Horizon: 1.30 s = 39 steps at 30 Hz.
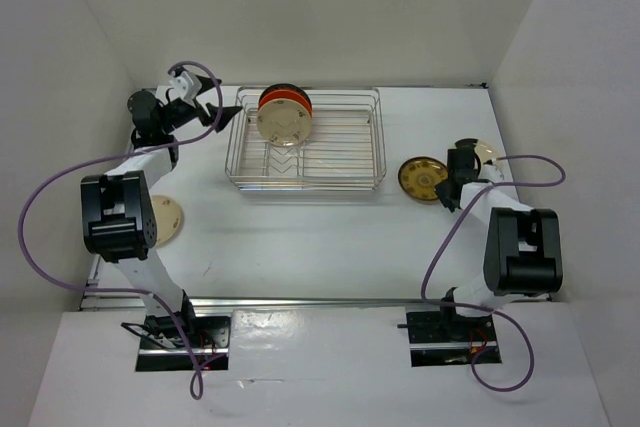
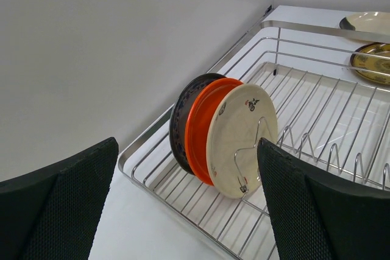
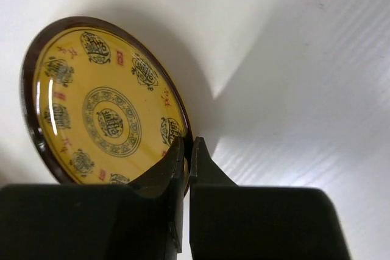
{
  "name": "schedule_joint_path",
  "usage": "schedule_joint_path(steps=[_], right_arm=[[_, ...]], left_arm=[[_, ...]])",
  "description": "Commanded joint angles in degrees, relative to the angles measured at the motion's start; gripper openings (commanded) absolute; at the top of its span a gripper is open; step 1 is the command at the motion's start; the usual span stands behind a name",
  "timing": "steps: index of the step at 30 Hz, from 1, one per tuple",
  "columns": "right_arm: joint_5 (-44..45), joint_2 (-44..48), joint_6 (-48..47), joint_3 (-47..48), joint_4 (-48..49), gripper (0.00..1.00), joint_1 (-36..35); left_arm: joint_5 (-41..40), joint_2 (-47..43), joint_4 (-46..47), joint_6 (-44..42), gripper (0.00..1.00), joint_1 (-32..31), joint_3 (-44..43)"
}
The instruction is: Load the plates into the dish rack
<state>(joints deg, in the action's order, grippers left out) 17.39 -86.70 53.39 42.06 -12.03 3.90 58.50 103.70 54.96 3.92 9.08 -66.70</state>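
- Rack (image 1: 360,142) stood at the far centre of the table (image 1: 300,237). Three plates stood on edge at its left end, close together: dark plate (image 2: 180,120), orange plate (image 2: 202,117) and racked cream plate (image 2: 244,129).
- The rack's remaining dividers, to the right, held nothing.
- Gold plate (image 3: 103,108) lay on the table just right of the rack, outside it.
- Right gripper (image 3: 187,144) had its jaws together, apparently pinched on the gold plate's right rim. No lift off the table showed.
- Right cream plate (image 1: 487,152) lay on the table just beyond that gripper, unloaded.
- Left cream plate (image 1: 168,219) lay near the left edge, partly hidden under the left arm, unloaded.
- Left gripper (image 2: 187,143) hung by the rack's far-left corner, jaws wide apart, holding nothing.
- Judged progress: three of the six plates in view were loaded and three were left, with the gold plate likely next.
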Motion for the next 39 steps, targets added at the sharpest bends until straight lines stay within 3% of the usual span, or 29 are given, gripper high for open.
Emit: schedule_joint_path(steps=[1,8,12,16,21,26,29,33,39], right_arm=[[0.9,-0.4,-1.6,-0.2,-2.3,0.00,0.1],[2.3,8.2,-9.2,6.1,-1.0,0.00,-0.5],[0.1,9.8,-26.0,13.7,6.9,0.00,-1.1],[-10.4,9.2,-38.5,18.1,22.1,0.00,-1.1],[-29.2,7.5,-47.1,21.9,32.4,0.00,-1.1],[-48.7,4.4,-49.0,27.4,44.3,0.00,-1.9],[-57.0,-0.8,-53.0,33.3,45.2,0.00,-5.3],[-55.2,-5.8,-61.9,36.3,46.7,0.00,-12.6],[-58.6,-12.5,-63.4,37.1,52.5,0.00,-17.6]], left_arm=[[2.1,-2.9,3.9,1.6,1.00,0.2,0.7],[1.5,-4.6,-0.3,1.6,1.00,0.2,-0.5],[-6.7,-4.6,-13.5,4.2,1.00,0.8,-5.7],[-15.9,-7.9,-17.5,8.1,1.00,1.3,-3.7],[-40.8,-12.6,-40.3,15.6,1.00,3.0,-4.9],[-46.9,-21.1,-45.3,21.0,1.00,6.7,4.2],[-51.8,-25.2,-46.6,23.1,1.00,7.3,10.0],[-56.2,-31.9,-49.5,26.7,1.00,7.3,15.9],[-62.8,-39.4,-58.5,30.6,1.00,7.3,18.6]])
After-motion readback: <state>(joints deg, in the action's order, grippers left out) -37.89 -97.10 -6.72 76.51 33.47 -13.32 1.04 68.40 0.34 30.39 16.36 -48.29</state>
